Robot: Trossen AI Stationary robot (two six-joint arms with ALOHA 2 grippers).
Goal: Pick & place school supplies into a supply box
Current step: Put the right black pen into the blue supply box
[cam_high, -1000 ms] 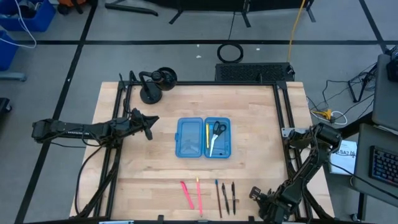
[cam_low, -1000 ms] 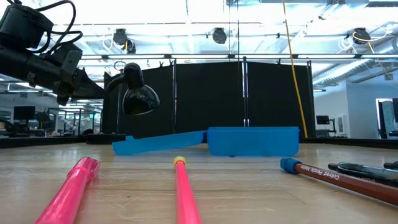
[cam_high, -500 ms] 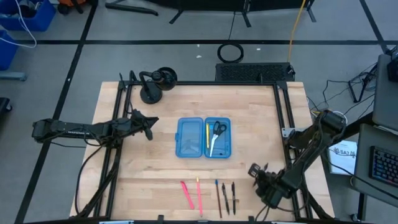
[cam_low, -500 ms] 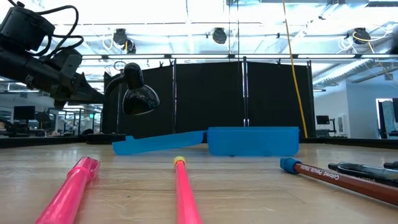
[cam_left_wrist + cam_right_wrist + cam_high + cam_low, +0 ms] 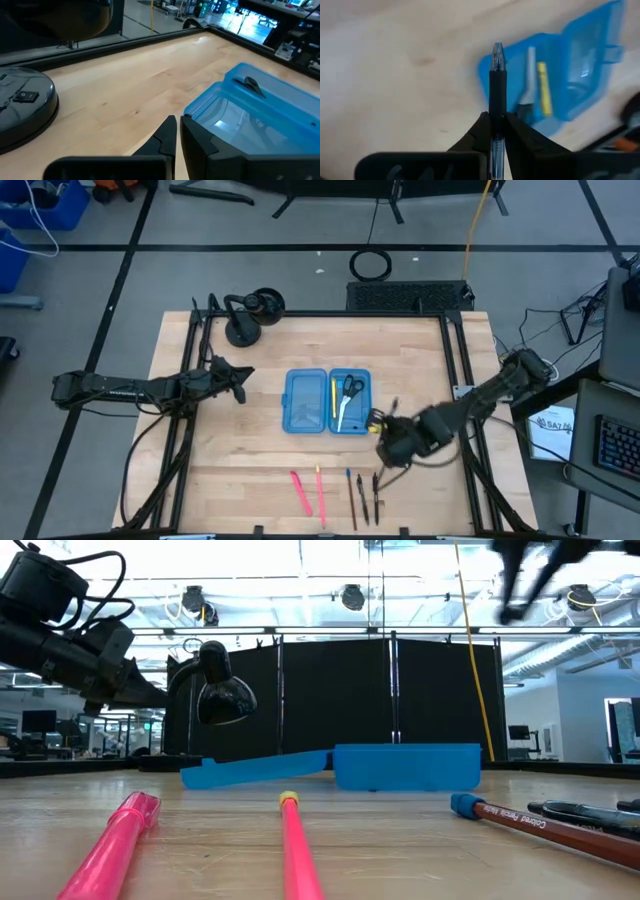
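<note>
R gripper point(image 5: 494, 131) clenched on dark pen point(image 5: 497, 80), mid-right of high view, just beside supply box point(image 5: 328, 401) at centre. Pen to be levelled along tray before release. L gripper point(image 5: 179, 131) closed, idle centre-left.

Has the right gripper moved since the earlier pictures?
Yes. The right gripper, shut on a pen, has swung from the table's near right corner inward, toward the supply box.
</note>
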